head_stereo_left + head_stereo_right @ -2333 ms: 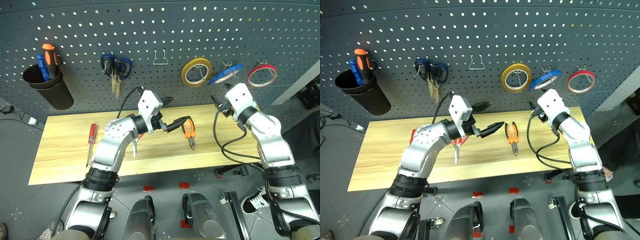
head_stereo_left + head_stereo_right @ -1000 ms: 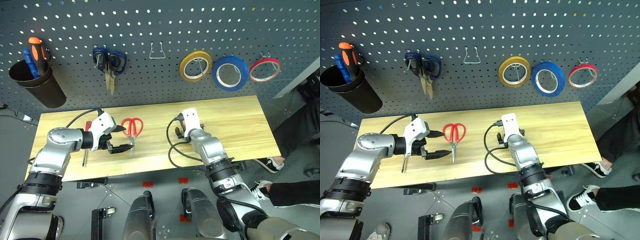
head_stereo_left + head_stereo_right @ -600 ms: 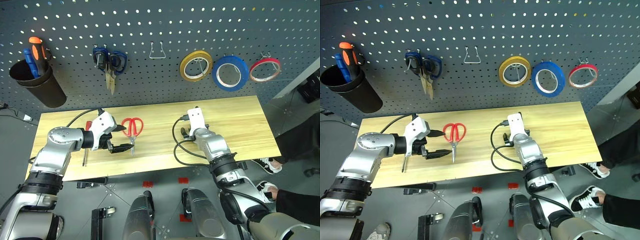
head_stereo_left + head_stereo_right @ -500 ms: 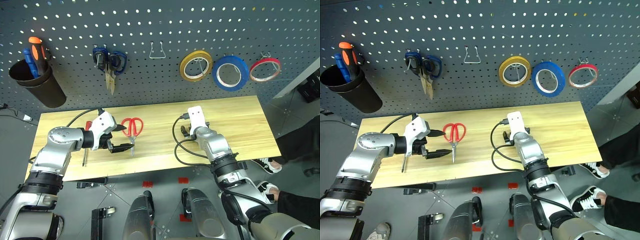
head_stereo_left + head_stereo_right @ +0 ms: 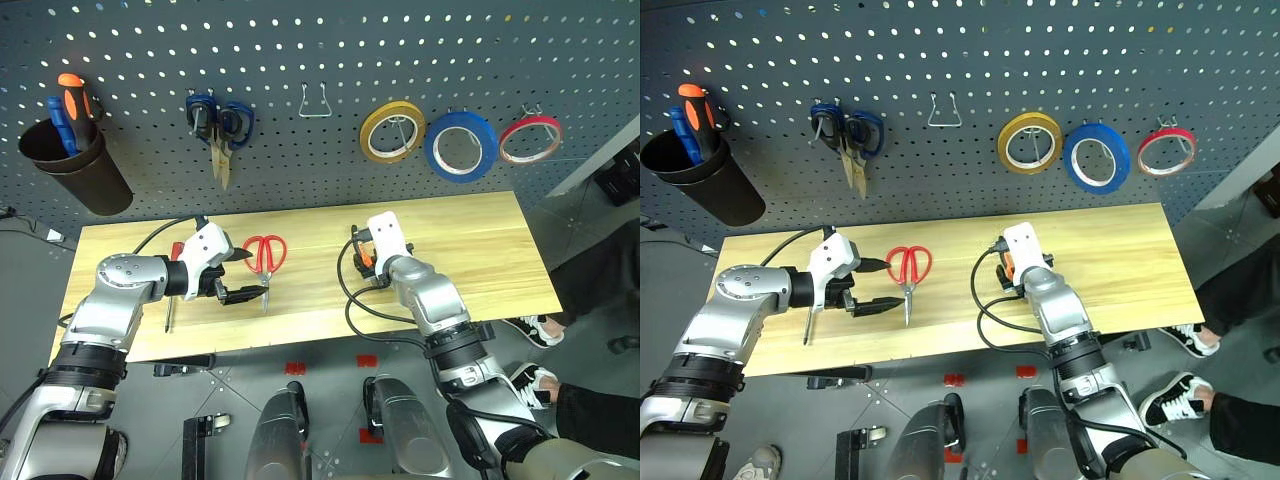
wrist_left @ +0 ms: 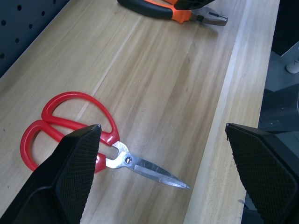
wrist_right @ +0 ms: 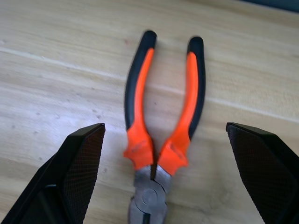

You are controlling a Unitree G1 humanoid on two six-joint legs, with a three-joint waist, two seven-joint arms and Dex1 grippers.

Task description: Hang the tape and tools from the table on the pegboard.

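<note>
— So, from the head views?
— Blue tape (image 5: 460, 146) already hangs on the pegboard (image 5: 300, 40), between yellow and red rings. Red scissors (image 5: 264, 254), screwdriver (image 5: 173, 285) and pliers (image 5: 364, 259) lie on the table (image 5: 500, 250).
— Left wrist view?
— Left gripper (image 6: 163, 177) spread wide above the scissors, holding nothing.
— Right wrist view?
— Right gripper (image 7: 163, 182) splayed over the pliers, not gripping. No readable writing anywhere.

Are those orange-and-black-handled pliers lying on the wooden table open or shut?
Shut: the orange-and-black-handled pliers have steel tips together, handles only slightly spread.
</note>
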